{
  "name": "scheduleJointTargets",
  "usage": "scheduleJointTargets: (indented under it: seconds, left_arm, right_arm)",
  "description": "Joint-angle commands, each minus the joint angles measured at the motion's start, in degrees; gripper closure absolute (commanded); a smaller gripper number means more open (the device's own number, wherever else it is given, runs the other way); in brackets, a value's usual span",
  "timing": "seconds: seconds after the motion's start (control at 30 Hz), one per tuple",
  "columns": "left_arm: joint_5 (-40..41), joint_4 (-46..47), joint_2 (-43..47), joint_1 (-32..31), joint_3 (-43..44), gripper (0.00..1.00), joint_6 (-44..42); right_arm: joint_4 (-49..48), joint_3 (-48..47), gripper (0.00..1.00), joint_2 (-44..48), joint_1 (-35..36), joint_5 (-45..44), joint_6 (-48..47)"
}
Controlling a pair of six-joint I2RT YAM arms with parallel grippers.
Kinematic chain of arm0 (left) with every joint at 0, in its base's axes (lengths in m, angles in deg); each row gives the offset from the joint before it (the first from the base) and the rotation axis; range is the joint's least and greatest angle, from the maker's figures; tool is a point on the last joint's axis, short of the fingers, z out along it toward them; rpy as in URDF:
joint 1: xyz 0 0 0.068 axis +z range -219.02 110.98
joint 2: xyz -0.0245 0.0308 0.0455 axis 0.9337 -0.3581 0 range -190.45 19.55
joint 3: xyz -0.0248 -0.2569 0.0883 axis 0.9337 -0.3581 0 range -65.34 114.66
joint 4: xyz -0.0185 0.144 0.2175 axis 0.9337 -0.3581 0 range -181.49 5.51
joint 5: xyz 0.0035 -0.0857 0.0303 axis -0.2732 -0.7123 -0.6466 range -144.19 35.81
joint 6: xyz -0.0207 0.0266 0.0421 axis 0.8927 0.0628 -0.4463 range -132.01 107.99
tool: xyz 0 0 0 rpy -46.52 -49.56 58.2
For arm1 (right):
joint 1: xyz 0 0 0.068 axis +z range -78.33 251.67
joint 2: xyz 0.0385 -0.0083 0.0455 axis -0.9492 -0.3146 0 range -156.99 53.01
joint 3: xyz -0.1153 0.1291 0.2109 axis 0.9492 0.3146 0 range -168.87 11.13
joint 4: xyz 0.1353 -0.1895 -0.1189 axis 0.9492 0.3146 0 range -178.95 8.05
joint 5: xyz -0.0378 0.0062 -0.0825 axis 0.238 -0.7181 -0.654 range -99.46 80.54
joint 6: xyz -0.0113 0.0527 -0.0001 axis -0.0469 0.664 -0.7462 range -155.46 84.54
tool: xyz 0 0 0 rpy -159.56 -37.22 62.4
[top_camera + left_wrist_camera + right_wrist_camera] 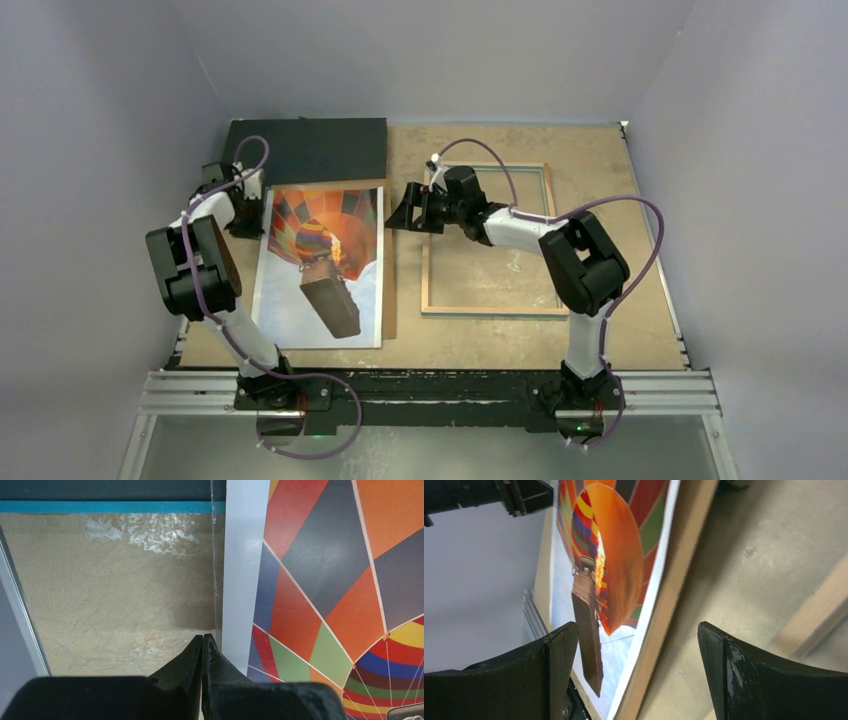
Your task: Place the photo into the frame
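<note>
Left gripper (202,647) sits pinched shut at the left edge of the photo (300,300), while the right gripper (638,635) gapes wide between photo and frame (487,311), holding nothing.

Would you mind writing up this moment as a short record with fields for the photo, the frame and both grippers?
photo: face up on the brown board, left of the frame, not yet inside it
frame: lies flat, wood-coloured side up, empty
left gripper: shut, tips beside the photo's left edge
right gripper: open, over the board's right edge, between photo and frame, holding nothing
dark box: beyond the photo's far edge
</note>
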Motion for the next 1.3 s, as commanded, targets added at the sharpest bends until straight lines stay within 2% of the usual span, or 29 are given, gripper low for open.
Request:
scheduleJointTargets:
  seconds: [0.0, 0.67, 0.9, 1.27]
  left_arm:
    - [-1.4, 0.4, 2.9, -0.7, -1.5, 1.0, 0.7]
    - [-1.2, 0.1, 7.9, -4.0, -5.1, 1.0, 1.8]
    - [-0.7, 0.8, 7.9, -5.0, -4.6, 1.0, 2.6]
    - [1.2, 1.6, 2.3, -6.6, 2.7, 1.0, 4.5]
  right_arm:
    - [-3.9, -1.4, 0.1, -0.9, 1.5, 1.9, 1.5]
    - [-8.9, 9.6, 0.14, 1.7, 5.5, 2.6, 5.0]
    - [-10.9, 4.6, 0.14, -1.7, 7.9, 2.5, 7.3]
    - [-9.1, -8.6, 0.15, -10.9, 8.2, 0.7, 10.3]
